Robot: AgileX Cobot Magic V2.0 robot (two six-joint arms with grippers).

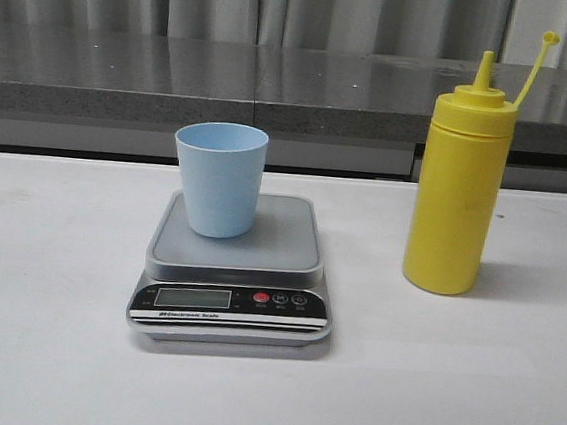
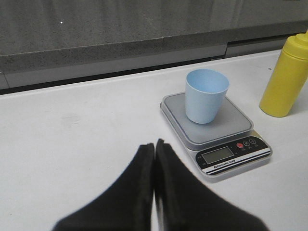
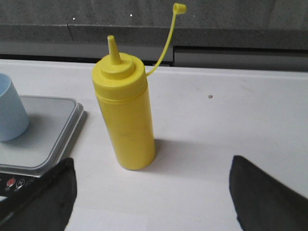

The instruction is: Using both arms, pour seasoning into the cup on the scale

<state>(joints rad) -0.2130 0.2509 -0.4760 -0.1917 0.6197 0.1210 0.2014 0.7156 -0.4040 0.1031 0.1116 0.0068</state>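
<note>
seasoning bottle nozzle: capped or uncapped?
Uncapped. The seasoning bottle stands upright, its nozzle tip bare; the cap dangles on its strap off to the side.

Bare table lies between the right gripper (image 3: pixel 153 192)'s wide-spread fingers and the seasoning bottle (image 3: pixel 125 106) ahead — only the scale (image 3: pixel 41 139) crowds one side — while the left gripper (image 2: pixel 154 159) faces open tabletop.

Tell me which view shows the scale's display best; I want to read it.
The front view: the scale faces the camera, its display square-on, though the digits are unreadable. The left wrist view shows the display at an angle. The right wrist view shows only the scale's corner, not the display.
</note>
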